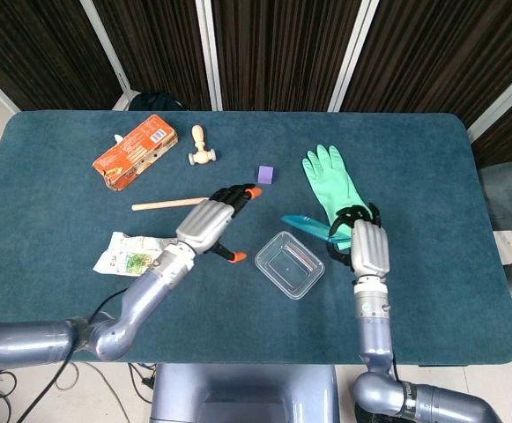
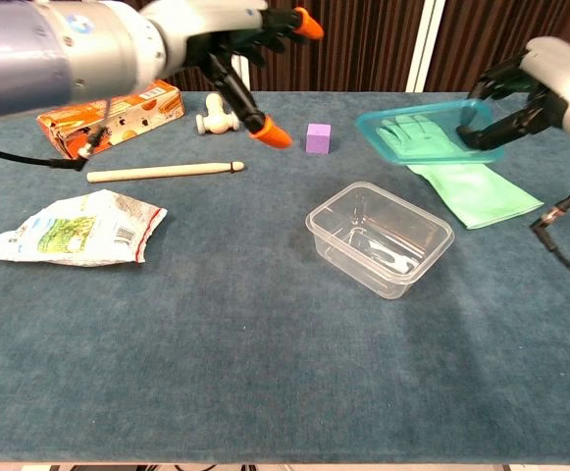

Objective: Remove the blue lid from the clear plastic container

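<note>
The clear plastic container (image 1: 289, 264) (image 2: 381, 236) stands open on the blue table, with no lid on it. My right hand (image 1: 367, 243) (image 2: 528, 94) holds the blue lid (image 1: 307, 225) (image 2: 427, 131) by its right edge, lifted up and to the right of the container, over the green glove. My left hand (image 1: 210, 222) (image 2: 231, 34) hovers to the left of the container with its orange-tipped fingers spread and nothing in it.
A green rubber glove (image 1: 337, 194) lies right of the container, under the lid. A purple cube (image 1: 267, 174), a wooden stick (image 1: 176, 204), a wooden mallet (image 1: 199, 148), an orange box (image 1: 136, 151) and a white-green packet (image 1: 138, 256) lie to the left and back.
</note>
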Robot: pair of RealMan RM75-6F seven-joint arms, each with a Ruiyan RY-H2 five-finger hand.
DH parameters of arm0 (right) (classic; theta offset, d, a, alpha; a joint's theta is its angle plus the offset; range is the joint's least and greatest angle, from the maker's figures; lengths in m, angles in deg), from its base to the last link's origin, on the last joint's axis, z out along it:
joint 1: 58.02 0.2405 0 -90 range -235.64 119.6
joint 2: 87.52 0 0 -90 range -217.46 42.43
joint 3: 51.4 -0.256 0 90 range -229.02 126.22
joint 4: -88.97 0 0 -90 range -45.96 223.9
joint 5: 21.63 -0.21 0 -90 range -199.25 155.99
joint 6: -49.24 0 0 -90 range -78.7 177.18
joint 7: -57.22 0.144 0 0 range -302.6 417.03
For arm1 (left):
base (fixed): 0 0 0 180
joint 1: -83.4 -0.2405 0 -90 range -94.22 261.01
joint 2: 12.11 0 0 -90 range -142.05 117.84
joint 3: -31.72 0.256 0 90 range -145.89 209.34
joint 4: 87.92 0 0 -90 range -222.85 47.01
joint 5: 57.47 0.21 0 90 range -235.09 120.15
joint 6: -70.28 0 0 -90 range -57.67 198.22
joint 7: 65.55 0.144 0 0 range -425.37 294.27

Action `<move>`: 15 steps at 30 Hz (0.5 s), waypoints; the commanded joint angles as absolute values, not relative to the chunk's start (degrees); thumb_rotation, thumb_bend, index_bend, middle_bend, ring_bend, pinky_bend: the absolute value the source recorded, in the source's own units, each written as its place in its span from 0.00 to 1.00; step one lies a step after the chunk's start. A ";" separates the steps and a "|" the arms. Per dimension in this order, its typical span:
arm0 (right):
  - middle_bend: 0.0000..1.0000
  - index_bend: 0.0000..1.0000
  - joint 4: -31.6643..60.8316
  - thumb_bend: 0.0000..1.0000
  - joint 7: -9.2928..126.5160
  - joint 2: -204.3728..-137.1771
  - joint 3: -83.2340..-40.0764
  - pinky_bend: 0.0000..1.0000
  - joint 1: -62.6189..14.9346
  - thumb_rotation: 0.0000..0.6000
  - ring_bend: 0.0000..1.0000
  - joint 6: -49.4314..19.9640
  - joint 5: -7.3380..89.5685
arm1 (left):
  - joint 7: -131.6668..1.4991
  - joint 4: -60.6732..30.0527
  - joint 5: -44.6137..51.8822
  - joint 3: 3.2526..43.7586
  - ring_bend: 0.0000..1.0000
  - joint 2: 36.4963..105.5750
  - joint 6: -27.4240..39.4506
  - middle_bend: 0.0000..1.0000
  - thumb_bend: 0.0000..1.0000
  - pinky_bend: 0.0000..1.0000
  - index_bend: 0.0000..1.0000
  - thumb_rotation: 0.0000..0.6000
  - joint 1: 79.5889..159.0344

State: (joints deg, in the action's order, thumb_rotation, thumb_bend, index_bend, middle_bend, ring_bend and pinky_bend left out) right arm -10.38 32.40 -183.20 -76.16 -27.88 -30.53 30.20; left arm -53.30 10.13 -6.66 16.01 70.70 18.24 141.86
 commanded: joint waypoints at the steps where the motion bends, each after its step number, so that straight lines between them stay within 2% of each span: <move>1: 0.34 0.70 -8.99 0.66 33.00 -181.10 -76.93 0.00 -28.44 1.00 0.19 -30.14 29.77 | -55.86 12.65 -4.05 17.14 0.00 67.57 17.04 0.00 0.00 0.09 0.00 1.00 138.99; 5: 0.34 0.70 -7.64 0.66 33.75 -178.70 -76.78 0.00 -29.49 1.00 0.19 -29.67 29.27 | -58.61 14.73 -1.08 18.46 0.00 64.39 15.88 0.00 0.00 0.09 0.00 1.00 135.83; 11: 0.34 0.69 -5.71 0.66 34.44 -175.39 -74.23 0.00 -31.37 1.00 0.19 -28.53 30.00 | -62.23 16.75 3.43 20.27 0.00 60.11 14.27 0.00 0.00 0.09 0.00 1.00 131.67; 15: 0.32 0.59 -4.93 0.66 34.57 -173.38 -72.07 0.00 -32.65 1.00 0.16 -28.12 31.21 | -64.29 17.93 6.03 21.37 0.00 57.80 12.90 0.00 0.00 0.09 0.00 1.00 129.10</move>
State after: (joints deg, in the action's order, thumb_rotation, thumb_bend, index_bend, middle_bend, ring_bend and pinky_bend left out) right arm -5.24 34.46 -173.96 -72.69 -32.18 -28.36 30.75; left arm -63.51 17.38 5.33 20.85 58.43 13.52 129.93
